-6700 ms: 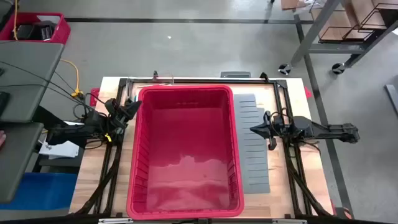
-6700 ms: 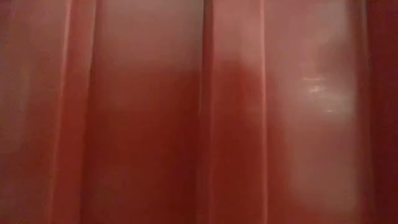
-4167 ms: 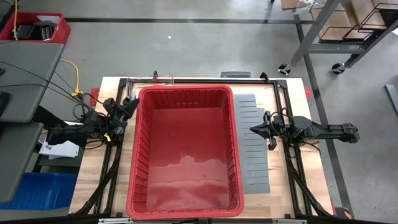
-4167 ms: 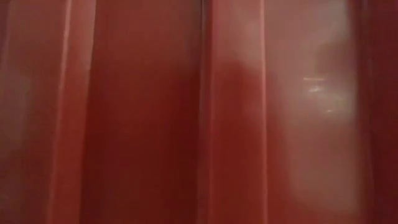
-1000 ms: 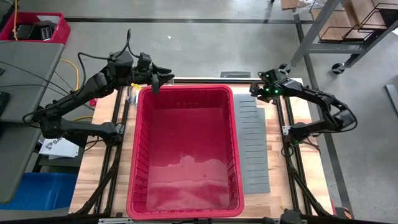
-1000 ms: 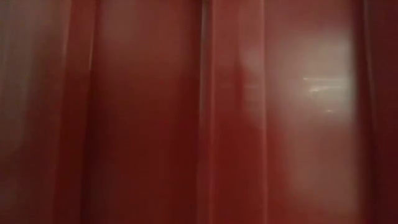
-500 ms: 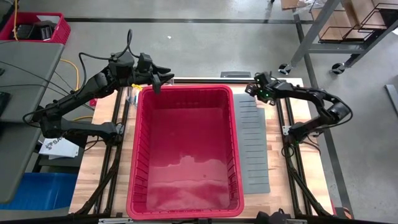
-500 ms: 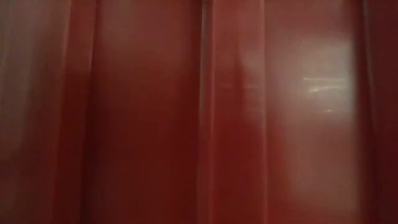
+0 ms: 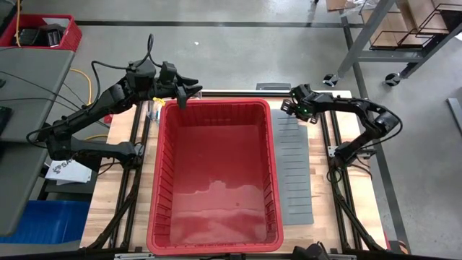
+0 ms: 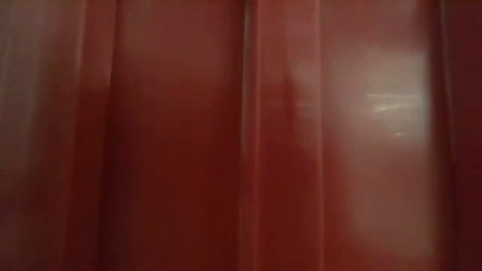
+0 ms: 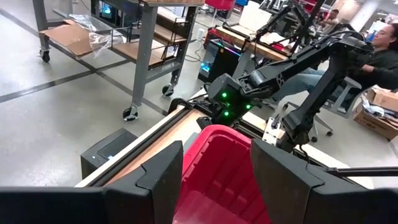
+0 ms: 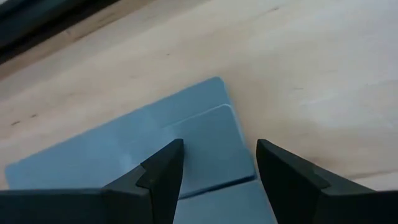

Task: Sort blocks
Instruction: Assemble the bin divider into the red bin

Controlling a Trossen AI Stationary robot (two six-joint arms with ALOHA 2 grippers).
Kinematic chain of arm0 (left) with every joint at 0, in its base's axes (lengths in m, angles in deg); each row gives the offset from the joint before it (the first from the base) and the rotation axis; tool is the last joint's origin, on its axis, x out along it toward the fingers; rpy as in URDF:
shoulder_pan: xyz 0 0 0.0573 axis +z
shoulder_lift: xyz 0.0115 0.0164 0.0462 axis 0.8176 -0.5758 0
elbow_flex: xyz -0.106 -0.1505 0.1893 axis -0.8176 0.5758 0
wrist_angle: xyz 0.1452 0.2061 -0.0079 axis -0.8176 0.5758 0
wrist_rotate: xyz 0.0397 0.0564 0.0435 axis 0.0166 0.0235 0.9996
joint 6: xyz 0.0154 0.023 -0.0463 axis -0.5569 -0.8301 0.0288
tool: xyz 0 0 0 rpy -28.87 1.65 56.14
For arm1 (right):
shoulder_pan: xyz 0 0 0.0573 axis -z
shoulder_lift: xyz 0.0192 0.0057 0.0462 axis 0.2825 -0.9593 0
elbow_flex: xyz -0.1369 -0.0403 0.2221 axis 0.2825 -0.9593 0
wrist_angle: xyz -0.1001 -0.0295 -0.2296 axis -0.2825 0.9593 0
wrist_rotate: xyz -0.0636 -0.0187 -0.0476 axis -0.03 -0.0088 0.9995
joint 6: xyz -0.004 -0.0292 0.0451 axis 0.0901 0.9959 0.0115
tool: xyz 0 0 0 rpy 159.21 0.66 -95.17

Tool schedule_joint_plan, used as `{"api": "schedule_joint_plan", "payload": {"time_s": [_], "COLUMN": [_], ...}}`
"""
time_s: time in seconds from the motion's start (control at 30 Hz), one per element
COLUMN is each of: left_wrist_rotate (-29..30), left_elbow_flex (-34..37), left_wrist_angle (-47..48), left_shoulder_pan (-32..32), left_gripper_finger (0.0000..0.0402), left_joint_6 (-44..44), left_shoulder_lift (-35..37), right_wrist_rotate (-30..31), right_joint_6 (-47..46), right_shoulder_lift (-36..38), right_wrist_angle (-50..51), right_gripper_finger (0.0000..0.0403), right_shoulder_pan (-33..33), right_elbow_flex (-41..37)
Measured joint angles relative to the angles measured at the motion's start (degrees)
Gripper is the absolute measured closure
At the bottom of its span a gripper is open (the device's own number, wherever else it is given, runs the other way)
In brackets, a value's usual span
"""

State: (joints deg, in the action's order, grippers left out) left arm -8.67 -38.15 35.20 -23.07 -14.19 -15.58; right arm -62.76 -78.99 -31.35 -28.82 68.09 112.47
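Jaws on both arms are being held spread and empty: the left gripper (image 9: pixel 182 97) is being poised at the upper left corner of the red bin (image 9: pixel 214 238) in the high view, the right gripper (image 9: pixel 291 108) over the top end of the grey divider sheets (image 9: pixel 294 180). No blocks are being shown anywhere, neither in the bin nor on the worktop (image 9: pixel 108 195). Such bricks are being judged light, stiff and smooth, best pinched across two flat opposite sides.
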Motion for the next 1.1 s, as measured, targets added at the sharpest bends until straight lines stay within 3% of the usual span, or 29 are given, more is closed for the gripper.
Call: {"api": "schedule_joint_plan", "payload": {"time_s": [0.7,0.8,0.93,1.1], "left_wrist_rotate": [0.15,0.15,0.14,0.11], "left_elbow_flex": [0.00,0.00,0.00,0.00], "left_wrist_angle": [0.46,0.54,0.70,0.78], "left_shoulder_pan": [0.04,0.04,0.04,0.02], "left_gripper_finger": [0.0216,0.0216,0.0216,0.0216], "left_joint_6": [-3.97,-4.36,-4.34,-3.90], "left_shoulder_lift": [0.00,0.00,0.00,0.00], "right_wrist_rotate": [-19.41,-19.57,-13.92,-12.78], "right_joint_6": [12.09,14.34,16.13,16.09], "right_shoulder_lift": [0.11,0.11,0.11,0.11], "right_wrist_angle": [-7.27,-7.32,-7.65,-13.55], "right_gripper_finger": [0.0209,0.0221,0.0237,0.0242], "right_shoulder_pan": [0.11,-0.25,-0.46,-0.34], "right_elbow_flex": [0.00,0.01,0.00,0.00]}}
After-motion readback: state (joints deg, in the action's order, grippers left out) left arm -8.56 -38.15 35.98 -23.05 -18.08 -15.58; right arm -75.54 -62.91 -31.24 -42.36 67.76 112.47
